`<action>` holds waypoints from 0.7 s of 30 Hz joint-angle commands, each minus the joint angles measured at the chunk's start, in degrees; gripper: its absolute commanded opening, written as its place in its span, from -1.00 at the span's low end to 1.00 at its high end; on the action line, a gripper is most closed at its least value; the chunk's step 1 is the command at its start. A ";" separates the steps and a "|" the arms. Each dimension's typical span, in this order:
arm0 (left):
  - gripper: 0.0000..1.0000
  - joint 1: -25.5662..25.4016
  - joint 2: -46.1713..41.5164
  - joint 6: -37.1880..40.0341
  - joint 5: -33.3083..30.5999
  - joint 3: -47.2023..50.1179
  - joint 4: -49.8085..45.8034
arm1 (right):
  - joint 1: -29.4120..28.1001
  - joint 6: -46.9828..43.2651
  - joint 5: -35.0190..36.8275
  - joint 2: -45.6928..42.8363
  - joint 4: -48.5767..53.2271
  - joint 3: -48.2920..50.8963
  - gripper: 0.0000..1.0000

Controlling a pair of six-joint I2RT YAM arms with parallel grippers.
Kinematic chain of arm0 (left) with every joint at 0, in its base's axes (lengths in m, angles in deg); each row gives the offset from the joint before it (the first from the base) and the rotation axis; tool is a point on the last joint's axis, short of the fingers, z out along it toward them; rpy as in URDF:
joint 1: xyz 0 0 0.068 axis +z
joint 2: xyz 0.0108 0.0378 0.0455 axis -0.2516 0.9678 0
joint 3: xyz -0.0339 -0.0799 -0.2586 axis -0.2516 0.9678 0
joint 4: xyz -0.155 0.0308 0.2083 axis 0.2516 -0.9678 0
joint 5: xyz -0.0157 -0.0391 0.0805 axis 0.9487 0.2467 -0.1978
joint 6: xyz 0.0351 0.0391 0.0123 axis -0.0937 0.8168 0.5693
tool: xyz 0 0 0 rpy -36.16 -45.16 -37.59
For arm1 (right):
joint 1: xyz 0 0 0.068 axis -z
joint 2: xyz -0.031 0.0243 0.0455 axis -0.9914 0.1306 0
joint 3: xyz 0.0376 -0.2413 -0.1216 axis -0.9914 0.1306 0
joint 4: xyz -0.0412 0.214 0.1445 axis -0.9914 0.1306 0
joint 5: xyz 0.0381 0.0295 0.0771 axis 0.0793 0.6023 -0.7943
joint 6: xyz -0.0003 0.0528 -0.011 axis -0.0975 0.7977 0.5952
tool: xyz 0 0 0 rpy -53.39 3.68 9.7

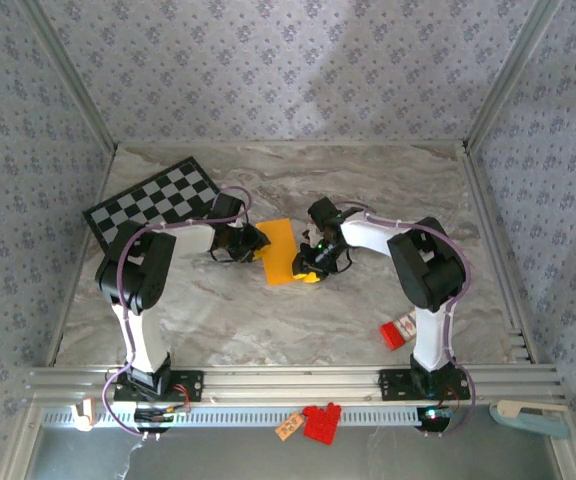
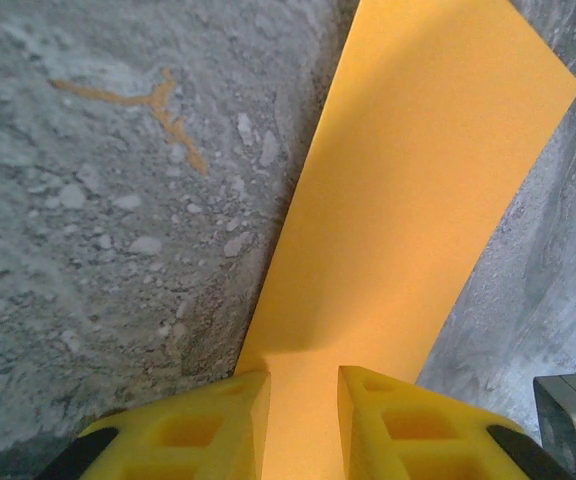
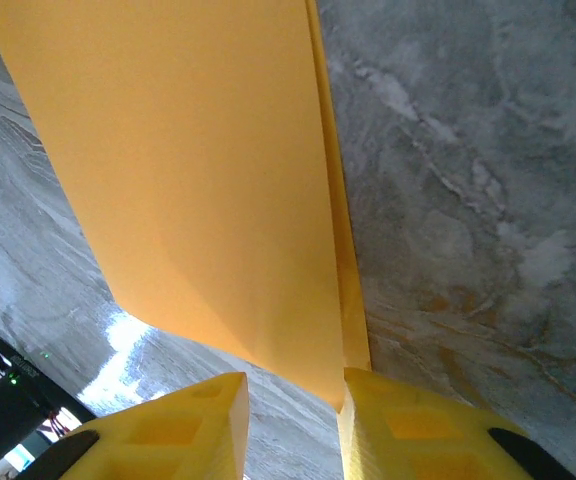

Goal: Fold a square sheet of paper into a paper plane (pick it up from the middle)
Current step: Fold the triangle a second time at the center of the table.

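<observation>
Evidently we have the thin orange-yellow square sheet of paper (image 2: 408,180) under the parted yellow fingers of the left gripper (image 2: 303,390). It lies ahead of that hand, on the grey marbled tabletop (image 2: 88,250), likely so that its doubled layers do not slip. Opposite, the right gripper (image 3: 293,395) sits at the sheet's other edge. A folded corner touches the inner face of its right-hand finger (image 3: 388,420), with bare table showing in the gap, so we cannot tell whether it grips. We judge it is placed there to press the crease.
</observation>
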 commanded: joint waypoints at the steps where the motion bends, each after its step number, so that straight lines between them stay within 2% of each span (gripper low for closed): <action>1: -0.47 -0.54 3.21 0.91 -1.90 0.97 -6.52 | -0.16 -0.59 -1.23 0.19 -0.31 -0.90 -0.40; 13: -0.47 -0.51 3.52 1.01 -1.78 1.06 -6.50 | 1.60 3.05 -3.45 -2.27 -8.17 1.53 -0.44; 21: -0.47 -0.49 3.55 1.11 -1.80 1.07 -6.49 | 1.79 4.64 -4.63 -2.30 -7.19 3.54 -0.66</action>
